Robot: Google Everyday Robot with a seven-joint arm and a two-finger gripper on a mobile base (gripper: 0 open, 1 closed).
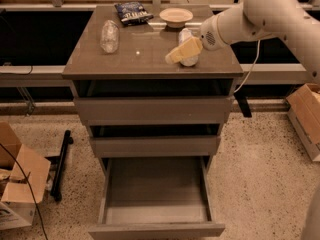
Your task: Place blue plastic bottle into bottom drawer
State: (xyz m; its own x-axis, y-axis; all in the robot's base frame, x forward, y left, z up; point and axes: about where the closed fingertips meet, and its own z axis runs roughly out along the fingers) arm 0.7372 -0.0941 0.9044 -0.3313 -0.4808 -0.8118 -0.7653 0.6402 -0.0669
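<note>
The blue plastic bottle (190, 60) lies on the right part of the cabinet top (145, 54), its white cap end pointing toward the back, its middle covered by my gripper. My gripper (183, 50), with tan fingers, reaches in from the right and sits right over the bottle's middle. The bottom drawer (156, 194) is pulled fully out below, showing a bare grey box interior. The two shallower drawers above it are only slightly out.
A shorter clear crinkled bottle (109, 36) lies at the top's left. A dark snack bag (132, 11) and a pale bowl (176, 16) sit at the back. Cardboard boxes stand on the floor at left (20, 189) and right (306, 119).
</note>
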